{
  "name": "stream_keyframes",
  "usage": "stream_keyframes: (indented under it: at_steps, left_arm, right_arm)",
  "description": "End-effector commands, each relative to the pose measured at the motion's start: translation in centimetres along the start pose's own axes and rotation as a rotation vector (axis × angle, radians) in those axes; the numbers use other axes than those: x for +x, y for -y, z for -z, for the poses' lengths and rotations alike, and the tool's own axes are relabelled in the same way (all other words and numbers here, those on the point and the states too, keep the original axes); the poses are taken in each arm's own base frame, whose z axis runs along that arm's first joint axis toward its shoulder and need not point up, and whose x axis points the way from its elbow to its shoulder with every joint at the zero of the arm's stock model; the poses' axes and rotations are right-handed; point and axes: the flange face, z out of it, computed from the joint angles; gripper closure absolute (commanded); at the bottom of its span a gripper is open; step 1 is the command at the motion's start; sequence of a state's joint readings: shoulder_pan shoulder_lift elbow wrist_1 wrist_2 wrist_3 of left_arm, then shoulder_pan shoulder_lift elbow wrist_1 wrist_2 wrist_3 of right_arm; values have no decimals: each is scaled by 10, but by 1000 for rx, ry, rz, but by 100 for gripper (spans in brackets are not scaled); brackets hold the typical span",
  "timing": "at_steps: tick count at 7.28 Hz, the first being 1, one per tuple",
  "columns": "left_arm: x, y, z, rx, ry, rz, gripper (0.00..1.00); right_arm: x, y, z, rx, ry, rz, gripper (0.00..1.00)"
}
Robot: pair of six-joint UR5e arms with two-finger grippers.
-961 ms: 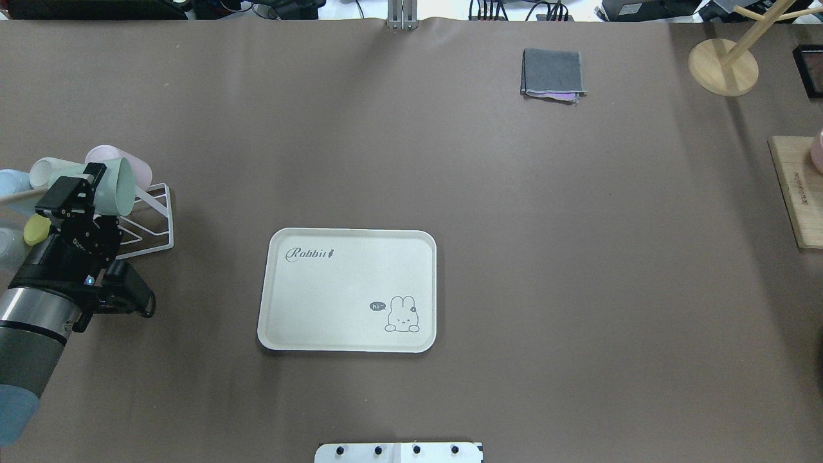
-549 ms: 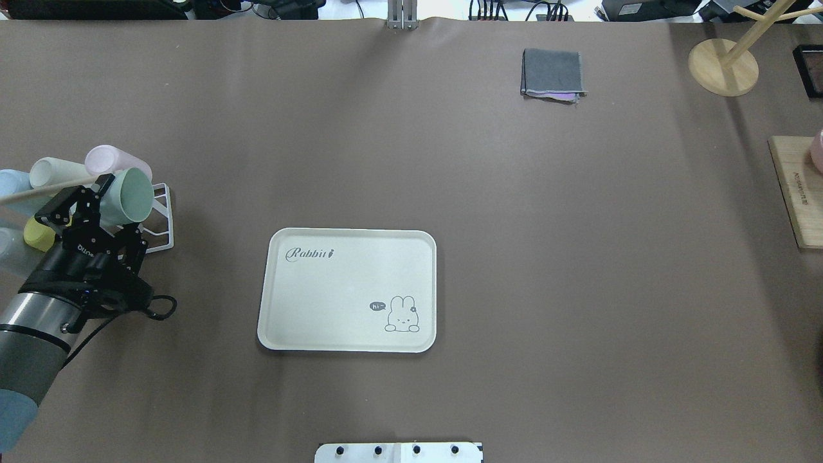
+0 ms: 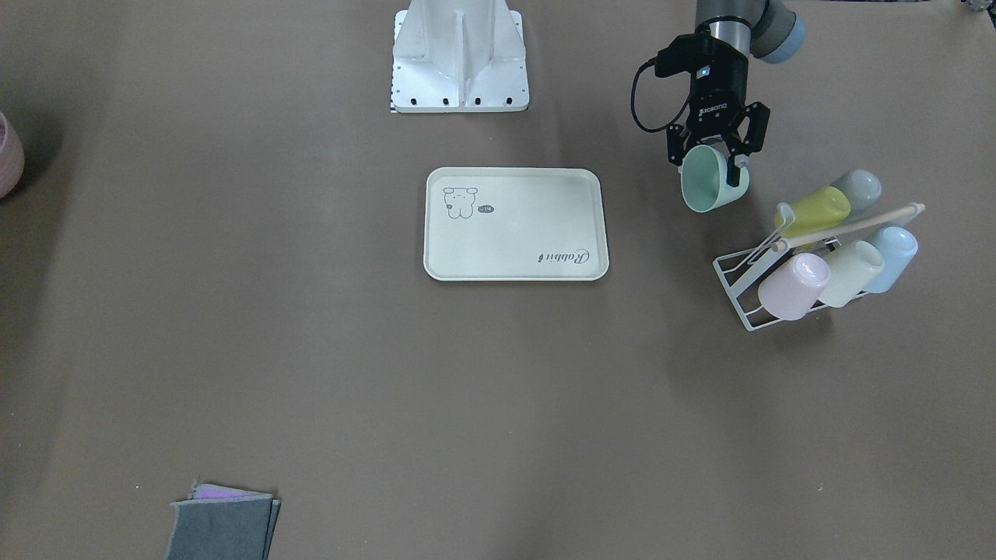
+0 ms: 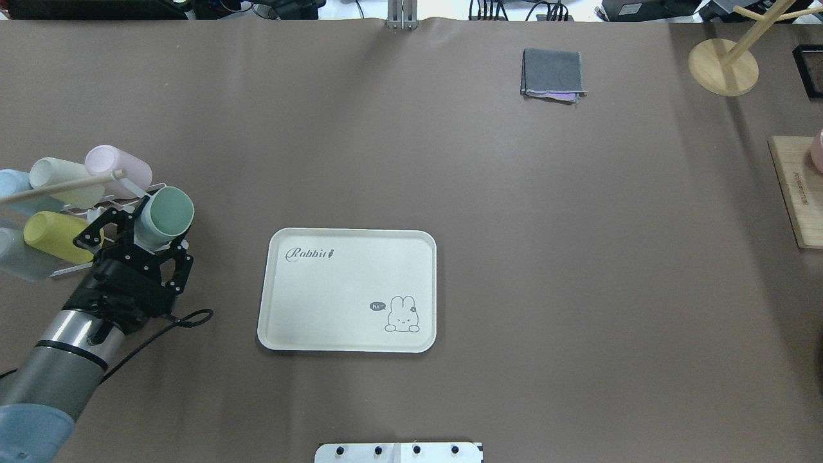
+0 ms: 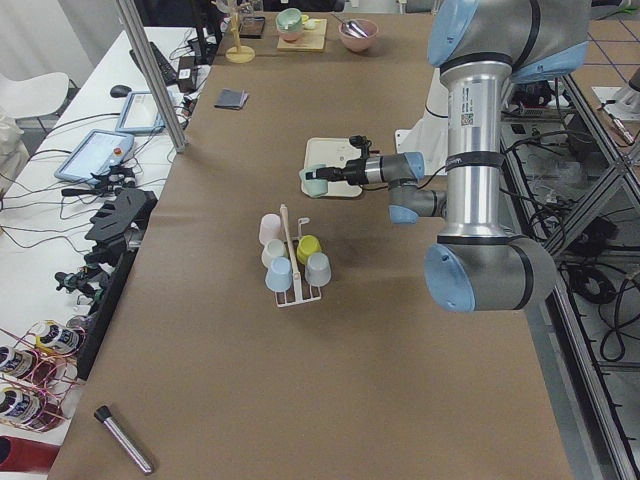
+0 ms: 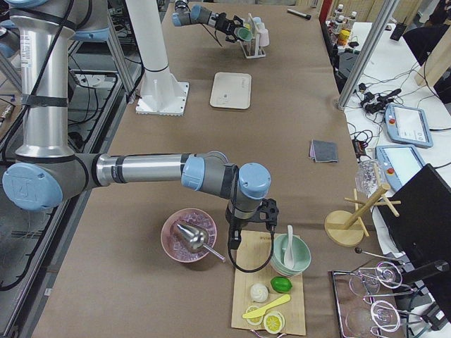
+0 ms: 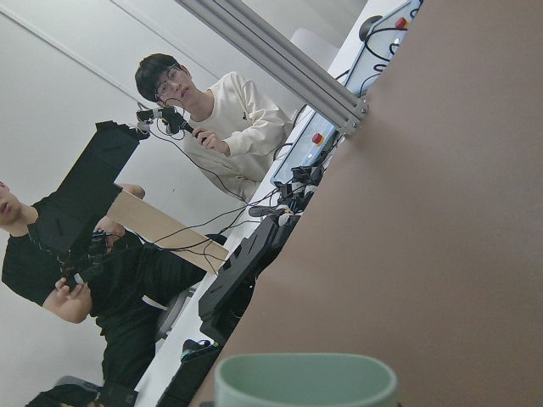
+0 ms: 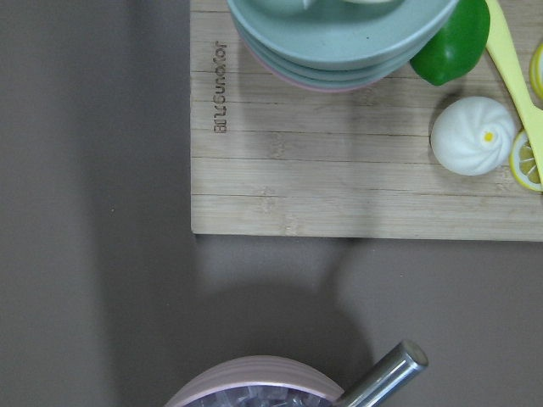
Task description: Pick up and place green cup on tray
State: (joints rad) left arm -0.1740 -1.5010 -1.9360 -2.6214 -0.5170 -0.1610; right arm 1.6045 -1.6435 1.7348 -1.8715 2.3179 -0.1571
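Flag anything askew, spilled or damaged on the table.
Nothing stands out. The left gripper holds the green cup tipped sideways beside the rack. The tray lies flat; no spill shows.

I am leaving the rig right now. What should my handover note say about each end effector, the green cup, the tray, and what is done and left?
Left end effector: shut on the green cup, held tilted in the air, clear of the wire rack.
Right end effector: hovers near the wooden board; open.
Tray: flat at mid-table, green cup not yet on it.
Done: pick-up. Left: carry over the tray, set down, release.
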Motion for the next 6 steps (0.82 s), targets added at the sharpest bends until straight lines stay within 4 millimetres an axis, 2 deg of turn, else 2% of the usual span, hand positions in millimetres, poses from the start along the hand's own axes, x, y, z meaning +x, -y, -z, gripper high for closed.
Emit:
stream_keyframes:
  at_steps: [1,3,4,5,6]
  left_arm:
    - [46,27,-22,25,-8,154,47]
    - [68,64,-31,61,-17,270,47]
    - [77,62,-36,73,-20,330,47]
    - [85,50,-42,75,-13,382,47]
    - [104,44,-53,65,-12,456,47]
  right_arm:
    - [2,0,2,5,2,-4,0]
    - [3,-1,3,7,2,-7,0]
    - [4,-2,5,11,3,-10,0]
    - [5,-2,5,11,1,-11,0]
    - [5,-2,5,11,1,-10,0]
